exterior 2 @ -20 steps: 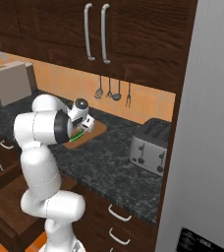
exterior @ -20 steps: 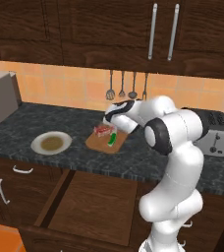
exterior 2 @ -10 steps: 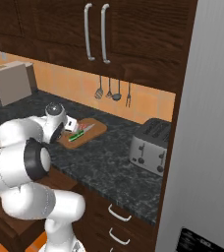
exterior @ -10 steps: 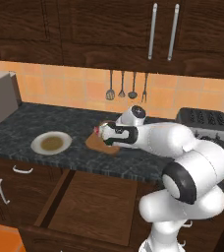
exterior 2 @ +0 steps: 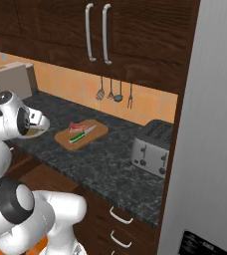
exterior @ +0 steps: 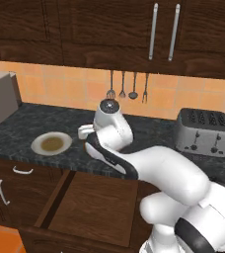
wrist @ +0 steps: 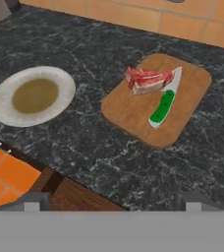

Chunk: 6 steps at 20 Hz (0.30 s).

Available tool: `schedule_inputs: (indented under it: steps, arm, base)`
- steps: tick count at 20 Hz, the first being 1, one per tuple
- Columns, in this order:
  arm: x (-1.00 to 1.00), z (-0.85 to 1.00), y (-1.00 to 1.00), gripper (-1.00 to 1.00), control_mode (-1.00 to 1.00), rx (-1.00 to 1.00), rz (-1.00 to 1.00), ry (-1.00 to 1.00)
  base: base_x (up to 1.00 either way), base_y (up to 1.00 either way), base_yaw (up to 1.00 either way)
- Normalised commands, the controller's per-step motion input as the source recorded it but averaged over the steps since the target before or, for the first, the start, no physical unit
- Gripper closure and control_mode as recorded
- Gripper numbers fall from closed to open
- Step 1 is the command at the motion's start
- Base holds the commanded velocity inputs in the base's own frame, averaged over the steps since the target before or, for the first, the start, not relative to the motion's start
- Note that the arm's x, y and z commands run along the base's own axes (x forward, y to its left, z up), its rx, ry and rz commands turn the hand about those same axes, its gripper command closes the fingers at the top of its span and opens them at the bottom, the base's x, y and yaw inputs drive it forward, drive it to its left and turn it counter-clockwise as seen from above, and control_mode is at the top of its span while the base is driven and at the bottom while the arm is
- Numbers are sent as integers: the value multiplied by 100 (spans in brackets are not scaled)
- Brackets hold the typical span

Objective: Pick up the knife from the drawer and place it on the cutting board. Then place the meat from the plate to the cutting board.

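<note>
On the cutting board [wrist: 155, 101], knife [wrist: 164, 102] and meat [wrist: 147, 80] lie touching, blade side against the meat, green handle pointing to 7 o'clock in hand view. Plate [wrist: 33, 95] bare, at 9 o'clock of the board on the dark bench [wrist: 84, 142]. Drawer [exterior: 97, 210] stands open. My tool [exterior: 86, 131] hangs above the bench between plate and board; its fingers are spread. Judgement: both placements look done. Meat soft, likely slippery: pinch across its thick end. Knife stiff, light: take the handle.
</note>
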Motion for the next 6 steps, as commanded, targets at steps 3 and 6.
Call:
schedule_inputs:
  steps: [3,6]
  arm:
    - [-91,0,71,-100,-100,-15,0,15]
    - [-71,0,66,-100,-100,-13,3,11]
  base:
    - [0,0,0]
    - [0,0,0]
